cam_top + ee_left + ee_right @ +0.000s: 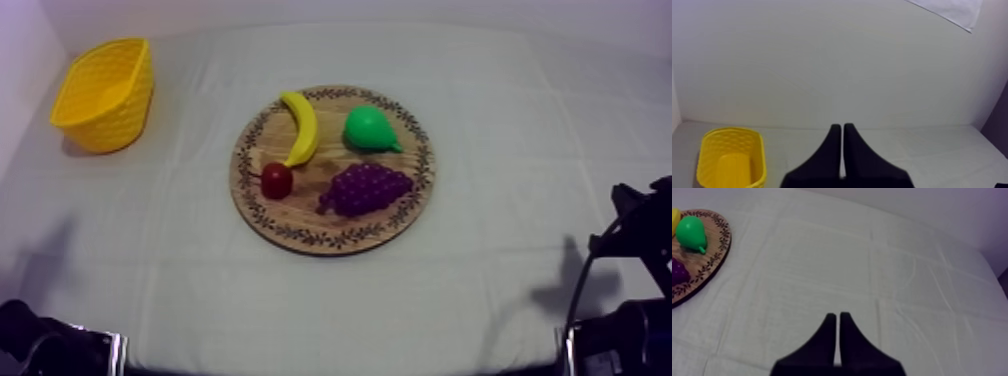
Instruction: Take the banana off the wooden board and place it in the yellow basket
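A yellow banana (301, 127) lies on the left part of the round wooden board (333, 232), which sits mid-table. The yellow basket (104, 93) stands at the far left of the table, and it also appears ahead of my left gripper (842, 129) as the same basket (732, 160). That gripper is shut, its fingers together as a narrow wedge above the cloth. My right gripper (837, 318) is shut too, over bare cloth to the right of the board (707, 263). Both arms are at the table's near corners.
On the board with the banana lie a green pear (370, 130), purple grapes (366, 188) and a small red fruit (277, 180). The pear (692, 233) and the grapes' edge (678, 272) lie nearest the right gripper. A wall rises behind the table.
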